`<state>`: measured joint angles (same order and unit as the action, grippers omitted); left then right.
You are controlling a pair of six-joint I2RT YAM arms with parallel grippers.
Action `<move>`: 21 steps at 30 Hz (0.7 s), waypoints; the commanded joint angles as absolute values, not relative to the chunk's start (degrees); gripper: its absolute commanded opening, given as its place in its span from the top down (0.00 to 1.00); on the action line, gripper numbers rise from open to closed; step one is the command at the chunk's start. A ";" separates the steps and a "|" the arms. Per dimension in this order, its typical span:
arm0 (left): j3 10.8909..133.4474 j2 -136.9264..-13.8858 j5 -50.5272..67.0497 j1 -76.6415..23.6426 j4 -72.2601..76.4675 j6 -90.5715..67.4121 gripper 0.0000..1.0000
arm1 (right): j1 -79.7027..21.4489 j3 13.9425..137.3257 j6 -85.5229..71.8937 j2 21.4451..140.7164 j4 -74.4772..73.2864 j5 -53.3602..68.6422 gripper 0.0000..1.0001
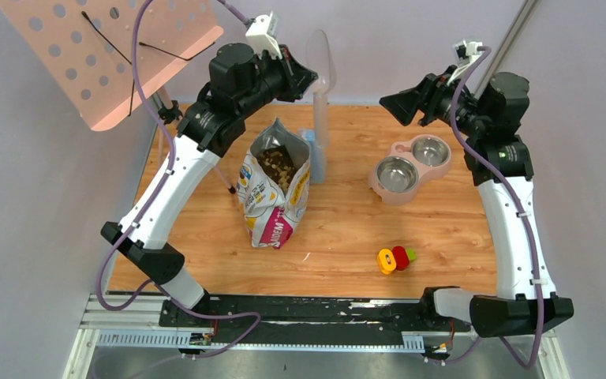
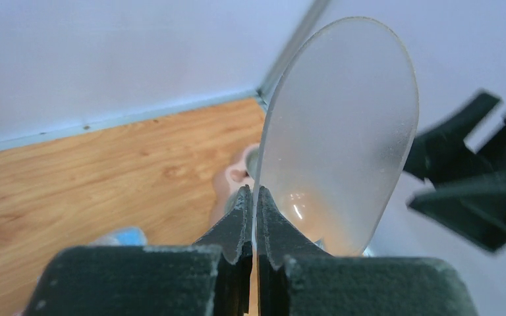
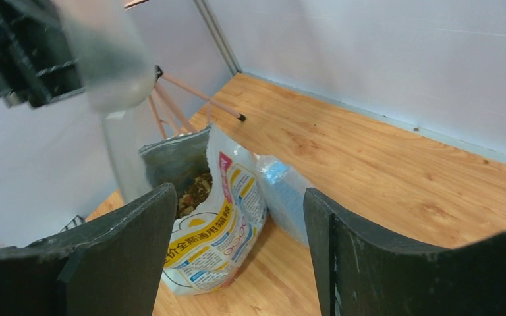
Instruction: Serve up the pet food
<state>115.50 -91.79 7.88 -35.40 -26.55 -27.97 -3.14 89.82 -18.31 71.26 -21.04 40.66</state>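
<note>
One counter (image 1: 347,229), wood-grain. One printed bag (image 1: 272,209), upright, top open, centre-left. One blue packet (image 1: 314,162), just behind the bag. One clear scoop (image 1: 321,79), upright, bowl end up. One pink double stand (image 1: 398,148) with two steel bowls (image 1: 396,174), right rear. One yellow-red-green toy (image 1: 394,258), front right. One pink perforated panel (image 1: 87,47), upper left.

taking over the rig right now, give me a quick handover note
Left gripper: fingers shut on the translucent plastic scoop, raised, no kibble visible in it.
Right gripper: open, empty, above the table.
Brown kibble pellets sit in the open yellow-white printed bag. Both steel bowls in the pink double stand are empty.
Done: scoop in hand.
Left: scoop kibble, pour into bowls.
</note>
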 commanded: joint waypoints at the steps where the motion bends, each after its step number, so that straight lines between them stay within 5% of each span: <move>1: 120.98 -93.98 -8.48 -35.38 -26.98 -33.53 1.00 | -8.31 90.12 -14.26 70.67 -18.81 43.91 0.28; 21: 120.60 -92.82 -7.35 -36.24 -27.24 -40.87 1.00 | -26.36 97.36 -5.41 82.77 -17.75 35.88 0.22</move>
